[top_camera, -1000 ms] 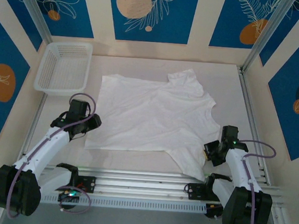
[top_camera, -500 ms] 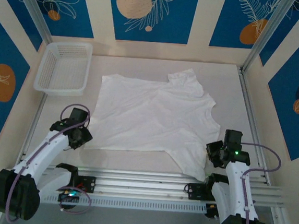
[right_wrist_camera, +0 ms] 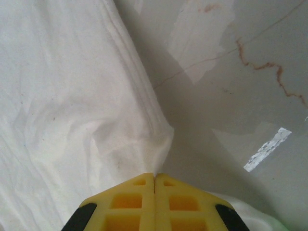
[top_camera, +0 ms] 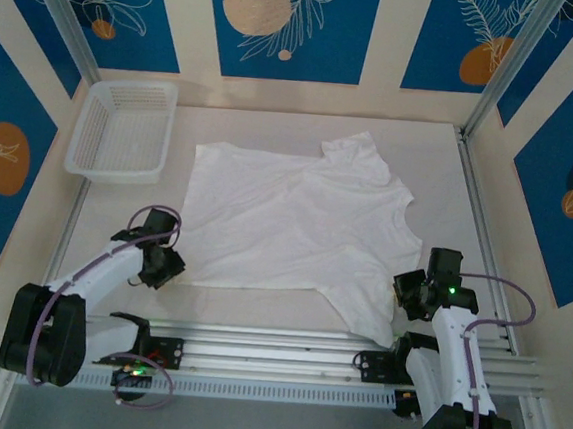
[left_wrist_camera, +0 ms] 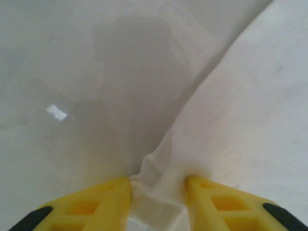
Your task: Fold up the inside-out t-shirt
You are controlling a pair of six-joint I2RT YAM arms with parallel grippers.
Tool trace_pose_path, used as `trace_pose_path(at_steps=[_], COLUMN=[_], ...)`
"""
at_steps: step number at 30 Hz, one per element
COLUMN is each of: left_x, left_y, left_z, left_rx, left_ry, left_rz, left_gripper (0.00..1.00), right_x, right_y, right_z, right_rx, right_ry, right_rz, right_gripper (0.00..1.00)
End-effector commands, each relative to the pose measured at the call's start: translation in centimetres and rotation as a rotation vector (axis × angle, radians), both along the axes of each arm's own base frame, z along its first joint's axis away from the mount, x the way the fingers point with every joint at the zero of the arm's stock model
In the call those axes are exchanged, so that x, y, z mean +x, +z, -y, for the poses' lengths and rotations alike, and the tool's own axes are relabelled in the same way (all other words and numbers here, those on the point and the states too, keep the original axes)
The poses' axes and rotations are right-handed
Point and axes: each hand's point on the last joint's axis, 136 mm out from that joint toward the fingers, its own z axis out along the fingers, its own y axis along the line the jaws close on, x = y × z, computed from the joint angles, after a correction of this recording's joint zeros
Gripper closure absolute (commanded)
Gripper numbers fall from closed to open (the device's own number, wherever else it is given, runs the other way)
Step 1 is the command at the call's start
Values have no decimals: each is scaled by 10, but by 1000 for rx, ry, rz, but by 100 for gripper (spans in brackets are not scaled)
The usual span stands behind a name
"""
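Observation:
The inside-out t-shirt (top_camera: 286,225) lies spread flat and wrinkled in the middle of the table. My left gripper (top_camera: 169,264) is low at its near left corner. In the left wrist view the yellow fingers (left_wrist_camera: 103,199) stand apart, open, with a puckered fold of the t-shirt (left_wrist_camera: 240,120) between them, and the gripper (left_wrist_camera: 158,185) rests on the cloth. My right gripper (top_camera: 406,290) is at the shirt's near right edge. The right wrist view shows this gripper (right_wrist_camera: 154,175) with its jaws pressed together on the hem of the t-shirt (right_wrist_camera: 72,96).
A white mesh basket (top_camera: 124,125) stands at the far left of the table (top_camera: 258,307). Metal rails (top_camera: 275,349) run along the near edge, between the arm bases. Patterned walls close in the back and both sides.
My left gripper has slid down onto the shirt's near left corner, and its jaws have narrowed around the cloth. The right gripper has shifted slightly, still shut on the hem.

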Motion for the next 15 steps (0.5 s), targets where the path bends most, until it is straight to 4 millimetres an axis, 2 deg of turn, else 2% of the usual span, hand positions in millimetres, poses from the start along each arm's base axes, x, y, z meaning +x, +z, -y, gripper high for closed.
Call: trace_pose_path(at_steps=[1, 4, 8, 12, 14, 15], left_x=[-1, -12, -20, -20, -21, -21], left_y=[-6, -4, -1, -8, -12, -13], left_z=[-1, -9, -12, -1, 6, 8], left_rx=[-5, 31, 42, -23, -62, -69], left_ry=[13, 17, 4, -3, -8, -12], left_rz=[-1, -40, -28, -20, -39, -50], left_gripper=[61, 60, 64, 76, 88, 97], right_x=[1, 1, 2, 2, 1, 1], right_y=[6, 7, 5, 4, 5, 6], right_z=[-4, -3, -4, -4, -4, -3], right_rx=[13, 11, 15, 17, 16, 12], right_ry=[14, 10, 6, 4, 3, 4], right_rz=[16, 18, 18, 18, 11, 9], right_gripper=[100, 100, 100, 100, 100, 100])
